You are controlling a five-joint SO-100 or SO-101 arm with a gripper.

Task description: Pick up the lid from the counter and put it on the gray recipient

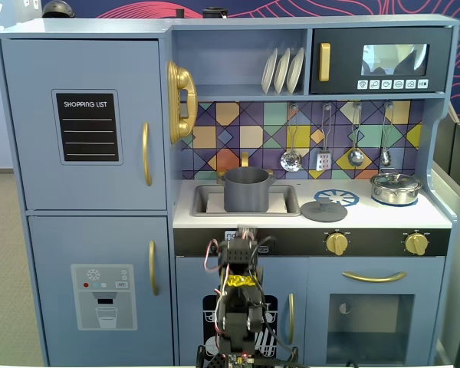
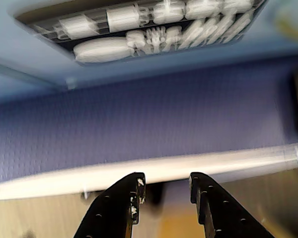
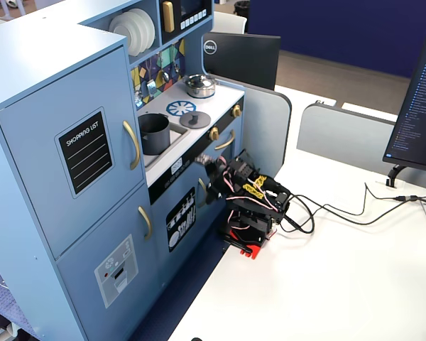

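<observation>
Progress: basically nothing done yet
Lid [image 1: 323, 209]: flat on the counter, just right of the sink
Pot [image 1: 247, 189]: in the sink, uncovered
End effector [image 2: 165, 191]: spread, empty, down low by the cabinet front

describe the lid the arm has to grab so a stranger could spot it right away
On the toy kitchen's pale countertop, look just right of the sink holding the gray pot, in front of the blue burner ring. The lid lies flat there: a matte dark gray disc with a small center knob. The other lid is shiny and sits on the silver pot further right.
</observation>
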